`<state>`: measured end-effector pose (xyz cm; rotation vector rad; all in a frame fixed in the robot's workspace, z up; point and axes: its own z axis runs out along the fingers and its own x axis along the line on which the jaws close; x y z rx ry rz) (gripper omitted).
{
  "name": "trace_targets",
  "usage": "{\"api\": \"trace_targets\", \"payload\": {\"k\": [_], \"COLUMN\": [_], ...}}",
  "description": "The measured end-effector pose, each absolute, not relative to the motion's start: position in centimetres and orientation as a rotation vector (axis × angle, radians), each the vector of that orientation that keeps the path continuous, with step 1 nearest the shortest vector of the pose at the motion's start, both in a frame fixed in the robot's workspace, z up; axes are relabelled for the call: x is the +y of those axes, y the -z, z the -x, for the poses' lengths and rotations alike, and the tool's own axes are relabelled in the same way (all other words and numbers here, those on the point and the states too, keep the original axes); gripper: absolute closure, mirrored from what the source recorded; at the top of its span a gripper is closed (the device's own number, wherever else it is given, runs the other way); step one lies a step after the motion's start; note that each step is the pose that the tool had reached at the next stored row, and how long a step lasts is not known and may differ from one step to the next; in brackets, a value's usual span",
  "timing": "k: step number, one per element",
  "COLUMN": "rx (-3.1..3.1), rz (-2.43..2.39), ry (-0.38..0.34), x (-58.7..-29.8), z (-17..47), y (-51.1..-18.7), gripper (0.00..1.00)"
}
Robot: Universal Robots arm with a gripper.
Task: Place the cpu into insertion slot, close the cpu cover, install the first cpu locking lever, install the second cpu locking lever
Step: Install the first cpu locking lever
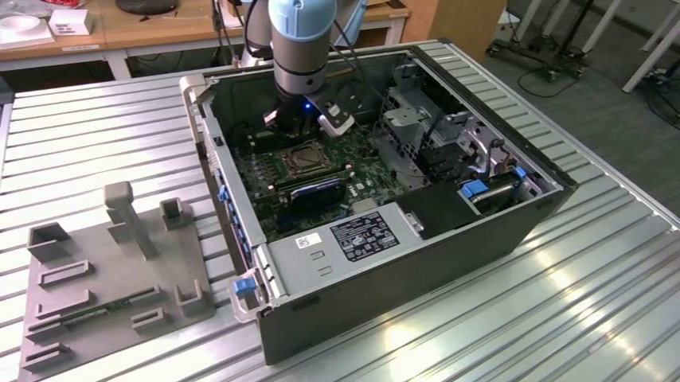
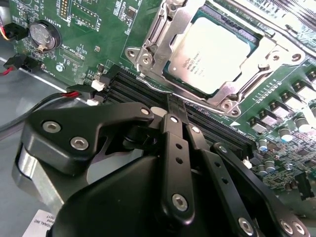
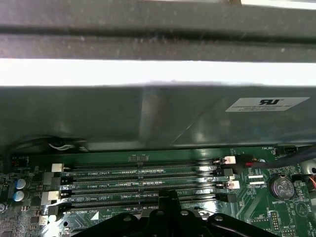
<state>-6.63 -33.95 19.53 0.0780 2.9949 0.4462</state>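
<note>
The fingers (image 2: 174,133), black jointed metal bars, are clenched together with nothing between them. In the first wrist view their tip hangs over four long black memory slots (image 3: 143,181). In the second wrist view, just past those slots, lies the one cpu (image 2: 212,52), a flat square with a pale silvery top, seated in its socket. The cpu cover (image 2: 157,37), a thin silver frame, lies flat around it, with the chip showing through its window. One round coin cell (image 2: 43,34) sits on the green motherboard (image 2: 98,29). In the exterior view the socket is at 6 o'clock from the arm (image 1: 302,40), inside the open dark computer case (image 1: 425,270) on the ribbed metal tabletop (image 1: 595,302). One grey fixture (image 1: 117,270) lies at 8 o'clock of the case.
</note>
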Motion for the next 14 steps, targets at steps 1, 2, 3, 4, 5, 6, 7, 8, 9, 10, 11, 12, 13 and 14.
{"api": "trace_targets", "payload": {"k": [1,2,3,4,5,6,7,8,9,10,11,12,13,14], "rx": [2.995,2.995,2.995,2.995,2.994,2.993,2.992,2.991,2.991,2.991,2.991,2.991,2.991,2.991], "rz": [-0.078,-0.078,-0.079,-0.082,-0.090,-0.100,-0.106,-0.109,-0.111,-0.112,-0.112,-0.113,-0.113,-0.113], "ry": [-0.446,-0.446,-0.446,-0.446,-0.445,-0.444,-0.444,-0.444,-0.443,-0.443,-0.443,-0.443,-0.443,-0.443], "x": [-33.95,-33.95,-33.95,-33.96,-33.96,-33.96,-33.96,-33.95,-33.96,-33.95,-33.96,-33.96,-33.95,-33.96], "z": [6.62,6.62,6.63,6.62,6.63,6.63,6.63,6.62,6.63,6.63,6.63,6.63,6.63,6.63], "y": [-19.53,-19.54,-19.54,-19.55,-19.55,-19.55,-19.55,-19.57,-19.64,-19.75,-19.90,-20.06,-20.23,-20.41], "gripper": [0.89,0.89,0.89,0.89,0.89,0.89,0.89,0.89,0.89,0.89,0.89,0.89,0.89,0.89]}}
